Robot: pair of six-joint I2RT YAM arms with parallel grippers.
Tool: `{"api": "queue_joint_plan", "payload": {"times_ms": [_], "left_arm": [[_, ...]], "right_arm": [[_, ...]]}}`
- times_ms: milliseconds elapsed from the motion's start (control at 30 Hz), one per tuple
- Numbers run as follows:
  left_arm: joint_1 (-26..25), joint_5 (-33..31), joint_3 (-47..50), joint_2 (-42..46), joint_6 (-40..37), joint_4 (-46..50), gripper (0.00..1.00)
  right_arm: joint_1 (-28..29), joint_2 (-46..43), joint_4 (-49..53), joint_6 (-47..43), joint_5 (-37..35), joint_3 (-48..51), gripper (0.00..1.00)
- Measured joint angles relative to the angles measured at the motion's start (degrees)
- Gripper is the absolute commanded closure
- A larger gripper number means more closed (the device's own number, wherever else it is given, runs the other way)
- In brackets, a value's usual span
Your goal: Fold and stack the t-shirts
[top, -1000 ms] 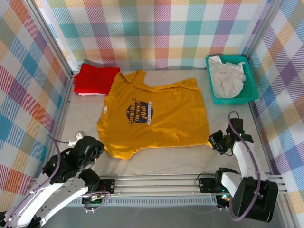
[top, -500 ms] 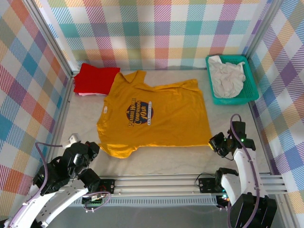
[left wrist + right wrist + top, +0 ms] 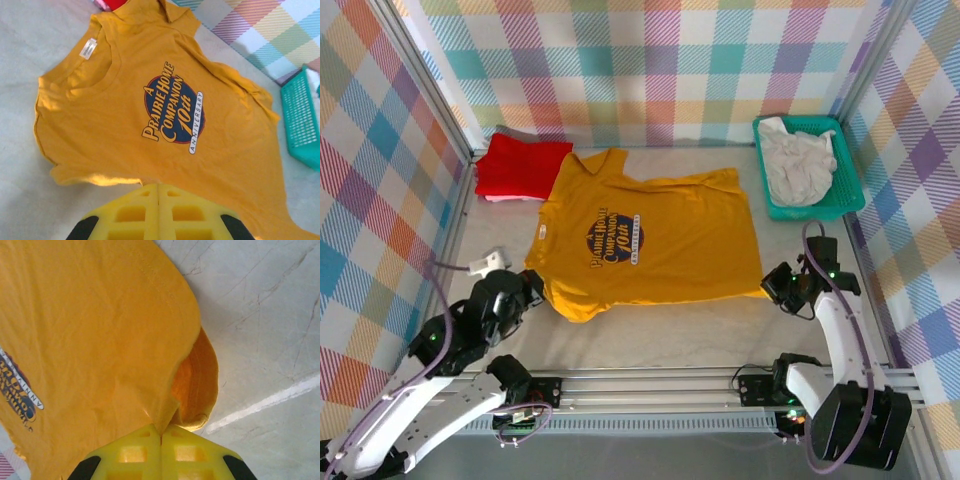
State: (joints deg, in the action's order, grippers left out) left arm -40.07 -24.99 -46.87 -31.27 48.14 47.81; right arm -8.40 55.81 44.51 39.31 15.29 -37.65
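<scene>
The mustard-yellow t-shirt (image 3: 650,240) lies spread on the table, chest logo up, neck toward the left. My left gripper (image 3: 533,292) is shut on its near sleeve edge; in the left wrist view the yellow fingertips (image 3: 158,186) pinch the cloth (image 3: 165,115). At the shirt's near right corner my right gripper (image 3: 772,285) is also shut. In the right wrist view it (image 3: 161,429) grips a bunched fold of the hem (image 3: 195,375). A folded red t-shirt (image 3: 520,165) sits at the back left. An off-white t-shirt (image 3: 798,165) lies crumpled in the basket.
A teal mesh basket (image 3: 812,211) stands at the back right, its corner seen from the left wrist as well (image 3: 300,125). Plaid walls enclose the table on three sides. A metal rail (image 3: 650,385) runs along the near edge.
Both grippers have moved a little away from the near edge, taking the yellow shirt's near side with them. The left arm swung back in toward the shirt.
</scene>
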Motion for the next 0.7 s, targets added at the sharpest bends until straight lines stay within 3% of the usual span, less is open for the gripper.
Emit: {"api": "queue_joint_plan", "payload": {"times_ms": [267, 500, 700], "left_arm": [[13.3, 6.7, 0.0, -10.8, -8.8, -11.9, 1.0], [22.7, 14.1, -0.2, -18.3, -15.1, -15.2, 1.0], [25.0, 17.1, -2.8, -24.9, -20.4, -18.2, 1.0]], "right_arm": [[2.8, 8.3, -5.3, -1.1, -1.9, -5.1, 1.0], [4.7, 14.3, -7.5, -1.3, -4.3, -8.0, 1.0], [5.9, 20.4, -9.1, -2.0, -5.7, -11.9, 1.0]]}}
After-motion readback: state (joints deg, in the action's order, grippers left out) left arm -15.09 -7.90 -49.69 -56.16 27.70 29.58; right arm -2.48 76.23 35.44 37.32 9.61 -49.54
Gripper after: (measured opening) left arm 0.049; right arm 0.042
